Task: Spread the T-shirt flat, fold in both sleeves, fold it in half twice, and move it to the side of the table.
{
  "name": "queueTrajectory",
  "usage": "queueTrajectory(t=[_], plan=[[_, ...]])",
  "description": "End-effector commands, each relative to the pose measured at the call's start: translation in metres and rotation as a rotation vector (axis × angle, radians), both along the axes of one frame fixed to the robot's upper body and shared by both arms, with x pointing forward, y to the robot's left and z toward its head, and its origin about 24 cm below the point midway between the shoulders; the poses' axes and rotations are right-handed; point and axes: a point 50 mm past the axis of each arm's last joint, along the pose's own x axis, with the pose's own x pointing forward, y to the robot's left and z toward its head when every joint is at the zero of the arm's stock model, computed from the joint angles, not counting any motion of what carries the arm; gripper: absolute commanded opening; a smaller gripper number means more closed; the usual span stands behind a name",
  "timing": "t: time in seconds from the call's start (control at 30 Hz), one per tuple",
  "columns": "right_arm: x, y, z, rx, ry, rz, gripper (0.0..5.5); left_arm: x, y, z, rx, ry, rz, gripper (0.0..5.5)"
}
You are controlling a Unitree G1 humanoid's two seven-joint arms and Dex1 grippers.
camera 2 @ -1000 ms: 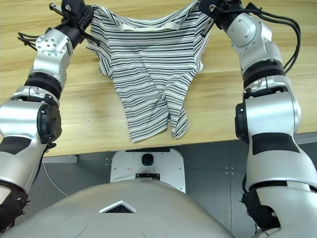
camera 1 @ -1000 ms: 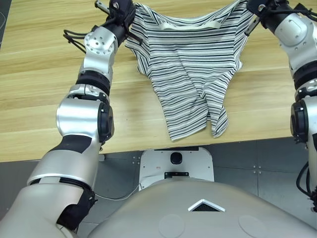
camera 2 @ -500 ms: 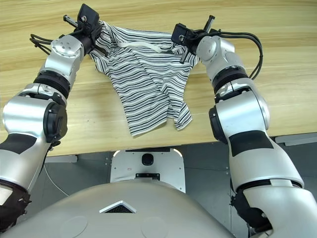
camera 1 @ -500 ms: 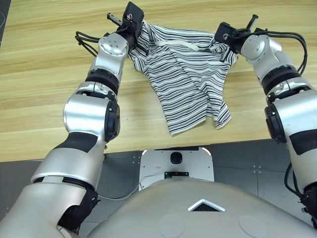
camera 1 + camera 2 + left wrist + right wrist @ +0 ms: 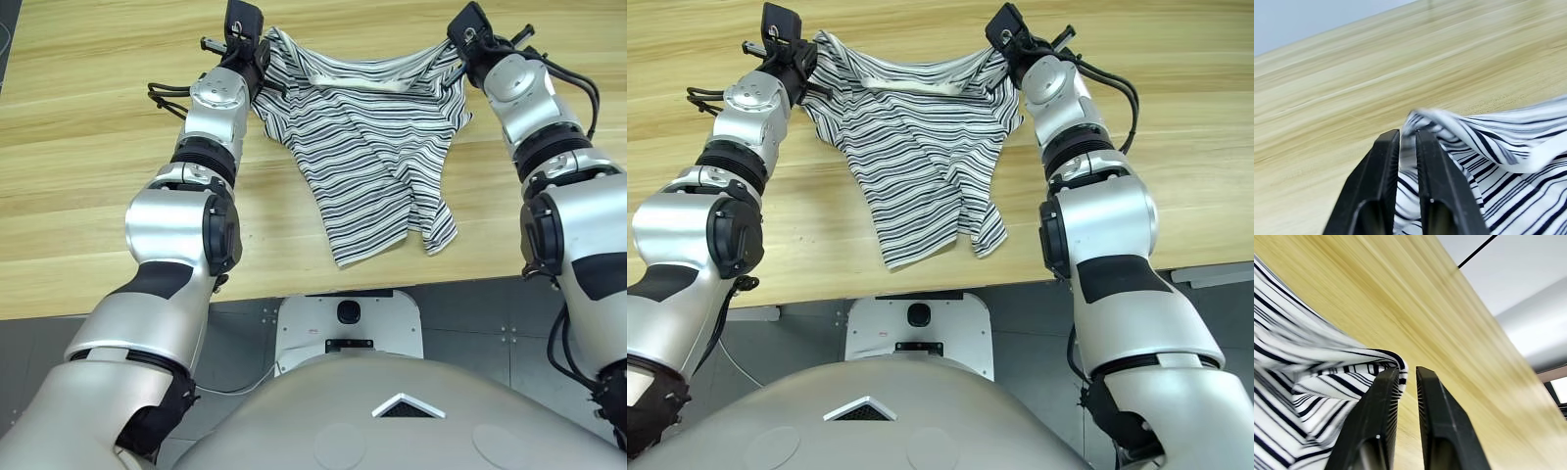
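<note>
Striped T-shirt (image 5: pixel 372 147) clamped by left gripper (image 5: pixel 1407 134), right gripper (image 5: pixel 1408 372).

The T-shirt (image 5: pixel 367 147) is white with thin dark stripes and a pale collar band. It is held by 2 shoulder corners: the left gripper (image 5: pixel 1407 134) pinches the one at 11 o'clock, the right gripper (image 5: pixel 1407 373) the one at 1 o'clock. The collar edge sags between them. Toward 6 o'clock the cloth narrows into creased folds, and its crumpled hem lies on the tabletop (image 5: pixel 88 196) near the front edge.
</note>
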Motion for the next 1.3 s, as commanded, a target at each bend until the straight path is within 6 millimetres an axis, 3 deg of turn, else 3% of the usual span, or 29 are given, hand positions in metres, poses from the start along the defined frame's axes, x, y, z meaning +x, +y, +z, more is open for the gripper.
queueTrajectory(t=[0.03, 0.23, 0.33, 0.43, 0.53, 0.67, 0.83, 0.93, 1.07, 1.2, 1.3], plan=[[0.003, -0.004, 0.006, 0.053, -0.015, -0.065, 1.30, 0.000, 0.011, 0.000, -0.022, 0.010, 0.106, 1.36], [0.005, -0.004, 0.011, 0.022, -0.060, -0.089, 1.54, -0.001, 0.015, -0.003, -0.080, 0.017, 0.170, 1.45], [0.010, -0.007, 0.026, 0.011, -0.190, -0.117, 1.54, 0.004, 0.015, 0.012, -0.036, -0.108, 0.176, 1.45], [0.013, -0.007, 0.046, -0.012, -0.360, -0.103, 1.54, 0.007, -0.009, 0.027, -0.039, -0.247, -0.016, 1.45], [0.011, -0.005, 0.052, -0.013, -0.444, -0.028, 1.54, -0.007, -0.042, 0.025, -0.026, -0.355, -0.371, 1.45], [-0.008, -0.001, 0.025, 0.056, -0.324, 0.251, 1.54, -0.050, -0.050, -0.002, 0.026, -0.366, -0.884, 1.45], [-0.059, -0.017, -0.010, 0.054, -0.094, 0.748, 1.54, -0.102, -0.024, -0.033, 0.173, -0.180, -1.274, 1.45], [-0.088, -0.031, -0.022, 0.118, 0.077, 0.919, 1.54, -0.118, -0.010, -0.033, 0.170, -0.121, -1.347, 1.45], [-0.115, -0.051, -0.018, 0.253, 0.279, 1.018, 1.54, -0.130, 0.002, -0.014, 0.085, -0.128, -1.382, 1.45], [-0.131, -0.066, -0.012, 0.311, 0.408, 1.019, 1.54, -0.141, -0.002, -0.011, 0.040, -0.103, -1.403, 1.45], [-0.140, -0.070, -0.013, 0.322, 0.474, 1.011, 1.54, -0.153, -0.015, -0.022, -0.029, -0.065, -1.413, 1.45]])
